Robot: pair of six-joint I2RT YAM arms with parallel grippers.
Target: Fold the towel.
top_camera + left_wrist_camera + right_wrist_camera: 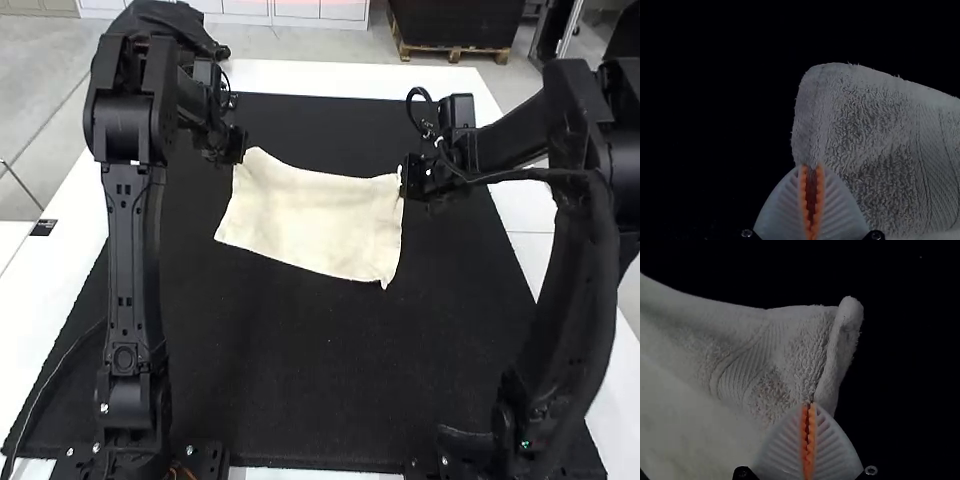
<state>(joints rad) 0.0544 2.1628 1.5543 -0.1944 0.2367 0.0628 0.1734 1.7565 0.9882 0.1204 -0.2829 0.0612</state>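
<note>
The pale towel (pixel 315 215) was spread out over the farther half of the black mat (pixel 320 370), between the two grippers, its far edge dipping in a shallow curve and its near right corner ending in a small point. Whether its underside touched the mat, or how many layers it had, could not be told.

The towel's far left corner was at the left gripper (pixel 236 150), and its far right corner at the right gripper (pixel 412 175). In the left wrist view, the left gripper (pixel 811 167) was pinching the towel's edge close to a rounded corner, its orange pads (pixel 803 195) drawn near each other with a thin dark slit between them. A ribbed woven band crossed the fluffy cloth a little way in. In the right wrist view, the right gripper (pixel 810 405) had its tips pressed together on the edge near the other corner, where the border curled over in a thick roll; the same kind of band ran, bent, through the cloth beside it.

Farther out, the left arm (pixel 128 260) and the right arm (pixel 575 290) stood on either side. A cable (pixel 62 368) lay across the mat's near left part, and white tabletop (pixel 340 75) showed around the mat.
</note>
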